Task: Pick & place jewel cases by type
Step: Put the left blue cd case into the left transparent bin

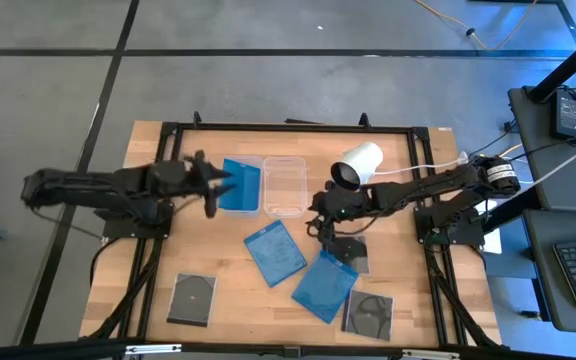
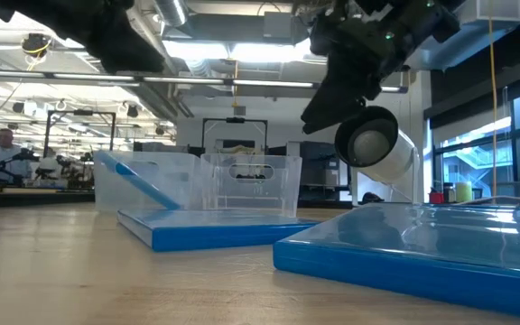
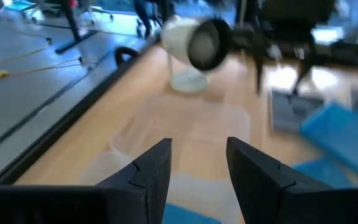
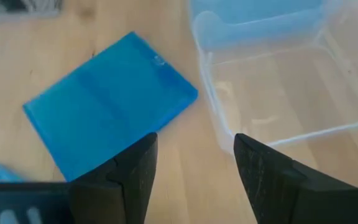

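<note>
- Left gripper [image 1: 216, 187]: above the left clear tub [image 1: 240, 186], fingers [image 3: 157, 171] parted by a narrow gap, nothing between them.
- A blue jewel case [image 1: 238, 185] sits in that left tub, leaning at a tilt against its wall as seen in the low view.
- Right gripper [image 1: 318, 222]: hovering over the table just beside the right clear tub [image 1: 285, 186], jaws part open, empty. Its wrist view looks down on a blue case and the tub corner.
- Right tub holds no case that I can see.
- Second blue case [image 1: 275, 251] lies flat on the table [image 1: 158, 260], below the tubs, near the right gripper.
- Third blue case [image 1: 325, 285] lies flat beside it, toward the front right.
- Dark case [image 1: 190, 298] with disc: front left, well apart from the others.
- Second dark case [image 1: 368, 313]: front right, just beside the third blue one.
- Third dark case [image 1: 354, 251]: under the right arm, partly hidden.
- White cylinder [image 1: 358, 163] with dark end lies behind the right arm, near the right tub.
</note>
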Robot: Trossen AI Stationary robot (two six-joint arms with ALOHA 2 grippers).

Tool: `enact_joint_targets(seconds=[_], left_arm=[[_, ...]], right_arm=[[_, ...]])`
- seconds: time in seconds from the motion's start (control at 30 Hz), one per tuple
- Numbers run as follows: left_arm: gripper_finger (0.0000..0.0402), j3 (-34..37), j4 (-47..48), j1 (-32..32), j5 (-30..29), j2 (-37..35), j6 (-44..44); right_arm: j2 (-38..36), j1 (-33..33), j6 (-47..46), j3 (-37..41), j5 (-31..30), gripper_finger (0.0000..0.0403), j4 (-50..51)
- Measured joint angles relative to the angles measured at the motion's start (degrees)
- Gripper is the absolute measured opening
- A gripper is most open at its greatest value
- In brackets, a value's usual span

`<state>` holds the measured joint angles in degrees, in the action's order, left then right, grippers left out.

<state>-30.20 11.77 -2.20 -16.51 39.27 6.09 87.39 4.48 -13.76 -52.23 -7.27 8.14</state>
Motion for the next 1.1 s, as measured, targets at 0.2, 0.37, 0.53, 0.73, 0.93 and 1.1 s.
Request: enact_joint_targets(seconds=[0.2, 0.37, 0.53, 0.73, 0.93, 1.1], left_arm=[[0.0153, 0.02, -2.21, 12.6, -11.3, 8.05, -0.99], [0.0149, 0.02, -8.87, 21.64, -18.52, 13.76, -6.53], [0.0152, 0.02, -16.37, 28.1, -23.42, 20.28, -12.93], [0.0154, -2.13, -16.61, 32.31, -23.76, 28.73, -15.64], [0.0149, -6.42, -14.97, 35.17, -22.66, 36.91, -19.53], [0.0151, -7.23, -14.89, 35.16, -18.51, 42.0, -16.47]], right_arm=[[2.74, -1.36, -5.69, 0.01, 3.7, 0.0217, -1.83], [4.39, -1.26, -7.65, 0.01, 6.63, 0.0217, -2.58], [6.36, -1.16, -12.18, 0.03, 7.0, 0.0217, -2.95], [9.24, -1.14, -14.69, 0.03, 7.02, 0.0217, -3.31], [11.37, -1.13, -17.47, 0.05, 7.04, 0.0217, -4.03], [13.0, -0.77, -19.15, 0.05, 7.04, 0.0217, -4.08]])
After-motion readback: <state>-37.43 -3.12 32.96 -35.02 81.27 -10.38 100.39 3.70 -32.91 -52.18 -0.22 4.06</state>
